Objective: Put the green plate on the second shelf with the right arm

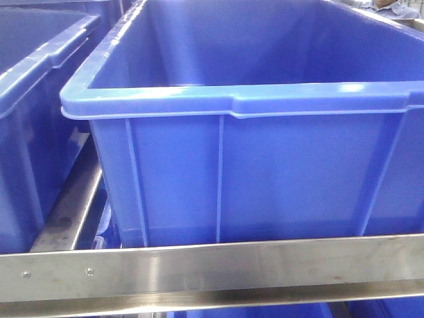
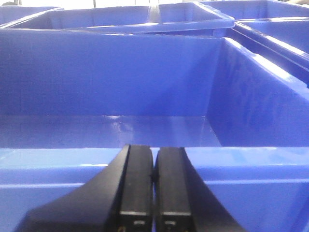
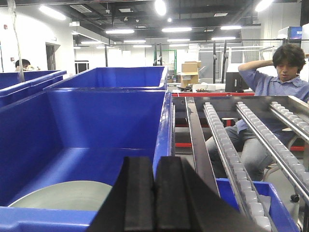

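The green plate [image 3: 67,195] lies flat on the floor of a blue bin [image 3: 96,125], low in the right wrist view. My right gripper [image 3: 154,162] hovers over that bin's near rim, to the right of the plate, jaws pressed together with nothing between them. My left gripper [image 2: 154,151] is shut too and empty, sitting just above the near rim of another blue bin [image 2: 145,159] whose floor is bare. Neither gripper shows in the front view, which is filled by a large blue bin [image 1: 252,152].
A steel shelf rail [image 1: 212,265] runs across the bottom of the front view, with another blue bin [image 1: 33,119] to the left. Roller conveyor tracks [image 3: 231,145] lie right of the plate's bin. A seated person [image 3: 275,87] is behind them.
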Controlling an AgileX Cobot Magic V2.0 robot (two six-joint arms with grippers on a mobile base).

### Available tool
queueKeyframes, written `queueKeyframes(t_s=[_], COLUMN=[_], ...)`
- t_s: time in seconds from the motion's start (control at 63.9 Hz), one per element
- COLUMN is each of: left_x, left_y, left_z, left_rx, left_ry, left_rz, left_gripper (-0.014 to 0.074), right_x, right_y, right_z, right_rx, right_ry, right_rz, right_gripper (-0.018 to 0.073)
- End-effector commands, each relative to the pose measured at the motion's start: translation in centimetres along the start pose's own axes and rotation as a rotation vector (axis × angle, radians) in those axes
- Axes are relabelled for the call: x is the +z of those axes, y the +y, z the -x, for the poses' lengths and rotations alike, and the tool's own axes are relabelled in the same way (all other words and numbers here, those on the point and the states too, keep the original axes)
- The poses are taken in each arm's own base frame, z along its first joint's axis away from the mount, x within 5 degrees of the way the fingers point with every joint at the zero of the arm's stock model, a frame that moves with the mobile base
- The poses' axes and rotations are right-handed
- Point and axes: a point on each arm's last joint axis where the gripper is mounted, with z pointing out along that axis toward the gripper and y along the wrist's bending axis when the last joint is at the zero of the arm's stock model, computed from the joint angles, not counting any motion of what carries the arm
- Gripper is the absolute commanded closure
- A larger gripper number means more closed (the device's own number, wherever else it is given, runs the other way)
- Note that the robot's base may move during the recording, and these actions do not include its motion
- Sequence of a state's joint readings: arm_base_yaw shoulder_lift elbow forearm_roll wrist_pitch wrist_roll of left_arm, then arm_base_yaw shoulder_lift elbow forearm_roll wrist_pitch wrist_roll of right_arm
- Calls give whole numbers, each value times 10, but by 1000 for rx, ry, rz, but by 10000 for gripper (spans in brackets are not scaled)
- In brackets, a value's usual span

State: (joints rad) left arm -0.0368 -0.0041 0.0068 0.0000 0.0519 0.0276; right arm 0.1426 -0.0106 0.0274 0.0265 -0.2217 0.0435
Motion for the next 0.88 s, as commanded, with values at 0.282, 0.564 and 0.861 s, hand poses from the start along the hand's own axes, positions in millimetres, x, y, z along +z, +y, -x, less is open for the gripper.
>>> queueKeyframes(t_s=[0.282, 0.564, 0.861], left_x=[0, 0, 0], left_y=[0, 0, 0], left_z=[-5, -5, -5], left_rx=[-2, -2, -2], left_ry=[-56, -56, -56], left_rz=[0, 0, 0], left_gripper=[466, 466, 466], right_x=[-2, -2, -2], right_y=[0, 0, 0], right_z=[15, 15, 15], right_rx=[-2, -2, -2], right_ry=[-119, -119, -119], right_rz=[-1, -1, -1], right_gripper=[510, 510, 510])
